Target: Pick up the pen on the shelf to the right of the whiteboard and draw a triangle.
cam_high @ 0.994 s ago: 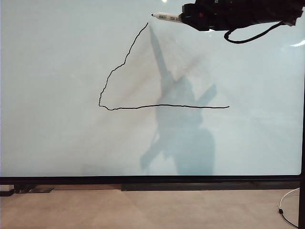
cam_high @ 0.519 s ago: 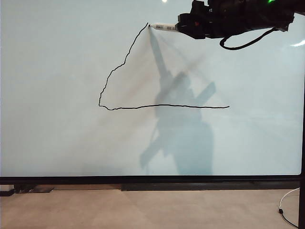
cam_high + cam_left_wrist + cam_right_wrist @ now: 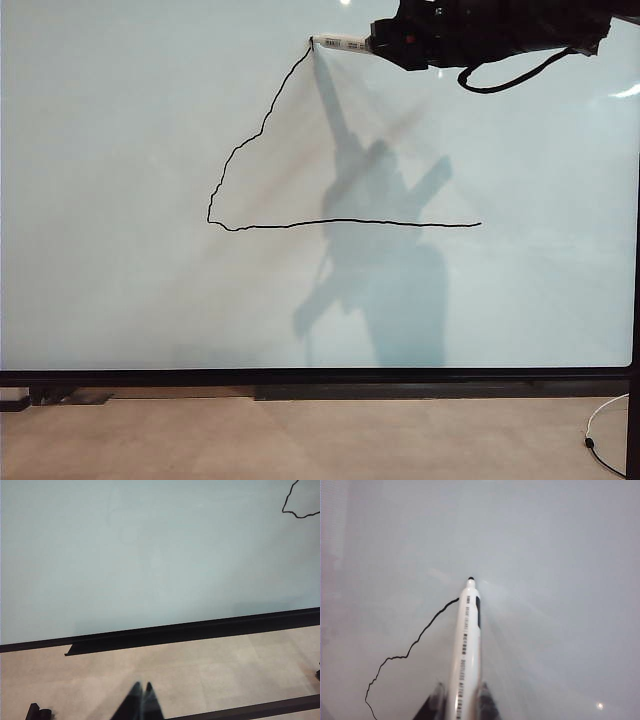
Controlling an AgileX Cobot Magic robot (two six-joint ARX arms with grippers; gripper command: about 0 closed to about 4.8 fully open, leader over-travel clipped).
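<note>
2 pincers: right pincer [image 3: 460, 700] grips pen [image 3: 466, 645] at triangle [image 3: 262, 130] apex; left pincer [image 3: 141, 702] clenched, low.

The right gripper [image 3: 372, 43] is at the top of the whiteboard [image 3: 120, 300], right of the triangle [image 3: 262, 130] peak. The pen [image 3: 341, 42] sticks out from between its fingers [image 3: 436, 700], tip at the peak where the left side ends. The base line runs well below the fingers. The left gripper [image 3: 141, 692], fingers together, is below the board's bottom frame, above the floor [image 3: 210, 670].
</note>
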